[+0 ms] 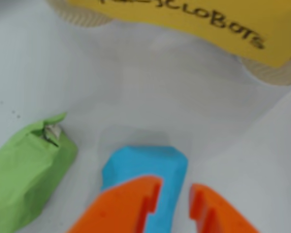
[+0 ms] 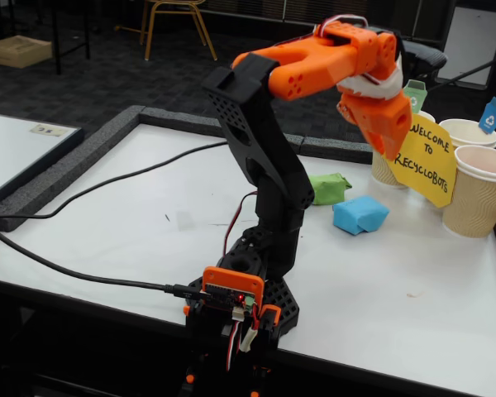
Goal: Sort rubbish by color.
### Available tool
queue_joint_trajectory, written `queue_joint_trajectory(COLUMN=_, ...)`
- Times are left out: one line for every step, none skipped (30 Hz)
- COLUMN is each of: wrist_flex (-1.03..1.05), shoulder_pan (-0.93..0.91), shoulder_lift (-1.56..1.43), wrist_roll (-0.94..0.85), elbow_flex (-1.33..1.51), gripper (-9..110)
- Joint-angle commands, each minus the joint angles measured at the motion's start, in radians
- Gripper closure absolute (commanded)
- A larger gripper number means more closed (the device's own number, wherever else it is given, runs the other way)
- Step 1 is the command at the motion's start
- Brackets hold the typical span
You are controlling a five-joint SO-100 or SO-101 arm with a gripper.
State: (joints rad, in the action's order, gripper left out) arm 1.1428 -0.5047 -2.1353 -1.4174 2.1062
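Two pieces of rubbish lie on the white table. The blue lump (image 1: 145, 167) (image 2: 360, 214) is below my gripper in the wrist view, partly covered by the orange fingers (image 1: 121, 206). The green lump (image 1: 29, 172) (image 2: 328, 188) lies to its left in the wrist view. My gripper (image 1: 175, 191) (image 2: 394, 147) hangs well above the table, over the blue lump. It is open, with a narrow gap and nothing between the fingers.
A yellow sign (image 1: 199, 19) (image 2: 426, 157) leans on beige ribbed paper cups (image 2: 479, 194) (image 2: 467, 132) at the table's right side in the fixed view. Cup rims (image 1: 276, 73) (image 1: 85, 17) show behind the sign. Black cables (image 2: 107, 186) cross the left of the table.
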Motion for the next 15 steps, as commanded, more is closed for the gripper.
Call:
queue_joint_trajectory(wrist_flex=-0.054, shoulder_pan=0.014, shoulder_lift=-0.017, wrist_roll=-0.067, elbow_flex=-0.005, gripper=101)
queue_joint_trajectory(wrist_flex=-0.058, shoulder_pan=0.012, shoulder_lift=-0.017, wrist_roll=-0.086, elbow_flex=0.006, gripper=101)
queue_joint_trajectory(wrist_flex=-0.074, shoulder_pan=0.014, shoulder_lift=-0.017, wrist_roll=-0.089, elbow_flex=0.020, gripper=101)
queue_joint_trajectory(wrist_flex=-0.091, shoulder_pan=0.018, shoulder_lift=-0.017, wrist_roll=-0.089, elbow_flex=0.035, gripper=101)
queue_joint_trajectory(wrist_flex=-0.109, shoulder_pan=0.021, shoulder_lift=-0.015, wrist_roll=-0.089, elbow_flex=0.048, gripper=101)
queue_joint_trajectory(wrist_flex=-0.123, shoulder_pan=0.021, shoulder_lift=-0.015, wrist_roll=-0.089, elbow_flex=0.058, gripper=101)
queue_joint_trajectory(wrist_flex=-0.135, shoulder_pan=0.023, shoulder_lift=-0.014, wrist_roll=-0.089, elbow_flex=0.067, gripper=101)
queue_joint_trajectory(wrist_flex=-0.146, shoulder_pan=0.026, shoulder_lift=-0.009, wrist_roll=-0.089, elbow_flex=0.078, gripper=101)
queue_joint_trajectory(wrist_flex=-0.153, shoulder_pan=0.029, shoulder_lift=-0.003, wrist_roll=-0.089, elbow_flex=0.087, gripper=101)
queue_joint_trajectory(wrist_flex=-0.160, shoulder_pan=0.034, shoulder_lift=0.005, wrist_roll=-0.089, elbow_flex=0.097, gripper=101)
queue_joint_trajectory(wrist_flex=-0.173, shoulder_pan=0.035, shoulder_lift=0.012, wrist_roll=-0.089, elbow_flex=0.106, gripper=101)
queue_joint_trajectory(wrist_flex=-0.196, shoulder_pan=0.035, shoulder_lift=0.018, wrist_roll=-0.089, elbow_flex=0.121, gripper=101)
queue_joint_trajectory(wrist_flex=-0.221, shoulder_pan=0.034, shoulder_lift=0.023, wrist_roll=-0.087, elbow_flex=0.132, gripper=101)
queue_joint_trajectory(wrist_flex=-0.247, shoulder_pan=0.029, shoulder_lift=0.026, wrist_roll=-0.080, elbow_flex=0.141, gripper=101)
queue_joint_trajectory(wrist_flex=-0.265, shoulder_pan=0.025, shoulder_lift=0.032, wrist_roll=-0.078, elbow_flex=0.149, gripper=101)
